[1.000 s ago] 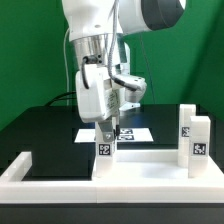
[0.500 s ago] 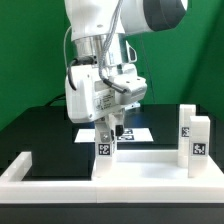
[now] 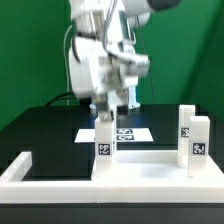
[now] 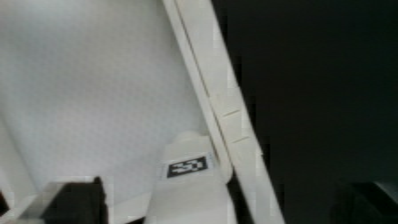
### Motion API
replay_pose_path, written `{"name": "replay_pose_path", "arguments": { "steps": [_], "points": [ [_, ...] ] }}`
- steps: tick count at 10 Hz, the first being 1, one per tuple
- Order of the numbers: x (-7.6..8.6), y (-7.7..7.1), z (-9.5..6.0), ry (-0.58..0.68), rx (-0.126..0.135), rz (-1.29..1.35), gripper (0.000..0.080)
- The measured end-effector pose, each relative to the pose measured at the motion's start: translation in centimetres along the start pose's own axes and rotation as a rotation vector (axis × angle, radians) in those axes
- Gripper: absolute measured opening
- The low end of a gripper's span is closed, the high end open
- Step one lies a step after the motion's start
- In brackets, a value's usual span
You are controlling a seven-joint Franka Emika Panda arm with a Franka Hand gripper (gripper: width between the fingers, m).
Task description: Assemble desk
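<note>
The desk slab (image 3: pixel 150 158) lies flat at the front, against the white border rim (image 3: pixel 60 178). One leg block (image 3: pixel 104 140) stands upright on the slab's corner at the exterior view's left. Two more leg blocks (image 3: pixel 192 135) stand upright at the right end. My gripper (image 3: pixel 110 104) hangs open and empty just above the left leg, not touching it. In the wrist view the slab (image 4: pixel 89 100) fills most of the frame, with that leg's tag (image 4: pixel 191 166) below my gripper (image 4: pixel 222 208). The dark fingertips (image 4: pixel 71 202) are spread wide at the frame's corners.
The marker board (image 3: pixel 130 132) lies flat on the black table behind the left leg. The border rim runs along the front and turns back at the exterior view's left (image 3: pixel 18 162). A green wall stands behind.
My gripper was down around the top of the left leg. It has let go and risen straight above it, and the hand has turned. The leg stays upright.
</note>
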State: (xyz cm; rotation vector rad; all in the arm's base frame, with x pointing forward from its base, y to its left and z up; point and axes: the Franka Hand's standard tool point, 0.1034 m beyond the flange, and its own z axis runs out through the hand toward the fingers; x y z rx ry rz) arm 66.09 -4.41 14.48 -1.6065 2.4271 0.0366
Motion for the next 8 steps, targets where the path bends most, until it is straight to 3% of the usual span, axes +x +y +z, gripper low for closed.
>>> {"name": "replay_pose_path", "arguments": {
  "steps": [2, 3, 8],
  "points": [
    [-2.0, -0.8, -3.8, -0.043, 0.038, -0.009, 0.0646],
    [-2.5, -1.2, -4.9, -0.054, 0.054, -0.017, 0.0646],
    [-2.2, -1.0, -4.0, -0.045, 0.045, -0.021, 0.0649]
  ]
}}
